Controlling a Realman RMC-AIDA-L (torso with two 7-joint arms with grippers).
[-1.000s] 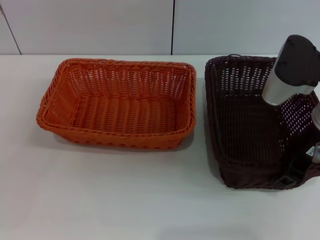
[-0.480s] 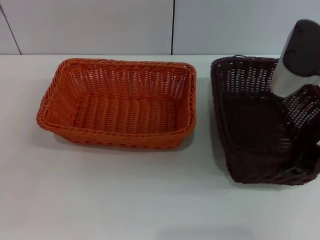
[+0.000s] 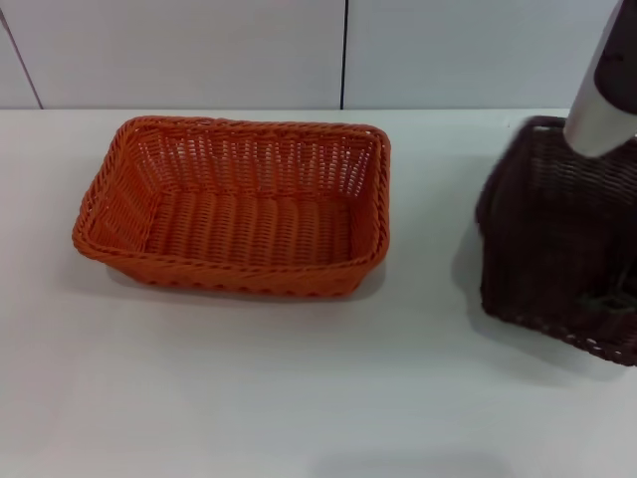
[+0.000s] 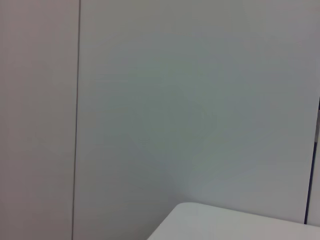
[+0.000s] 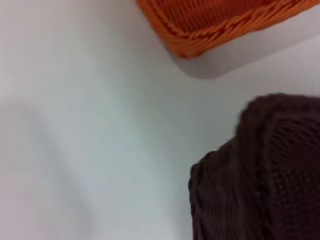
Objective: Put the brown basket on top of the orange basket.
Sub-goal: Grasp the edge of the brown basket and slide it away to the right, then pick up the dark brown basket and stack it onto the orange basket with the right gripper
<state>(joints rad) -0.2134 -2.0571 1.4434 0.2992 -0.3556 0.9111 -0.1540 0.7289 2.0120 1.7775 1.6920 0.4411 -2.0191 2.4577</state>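
The orange basket (image 3: 234,209) sits upright on the white table, left of centre; a corner of it (image 5: 225,25) also appears in the right wrist view. At the right edge the brown basket (image 3: 557,239) is tipped up with its near outer side facing me and its left side off the table. The right wrist view has its dark weave (image 5: 260,175) close up. My right gripper (image 3: 604,299) holds its near right rim, seen only as a dark shape through the weave. The right arm (image 3: 609,90) comes down from the upper right. My left gripper is out of view.
The white table (image 3: 249,378) stretches wide in front of both baskets, and a bare gap of it separates them. A pale panelled wall (image 3: 343,50) rises behind its far edge. The left wrist view has only wall and a table corner (image 4: 240,222).
The brown basket went from lying flat to lifted and tilted, and it shifted right with my right arm, which rose toward the upper right. The orange basket stayed put.
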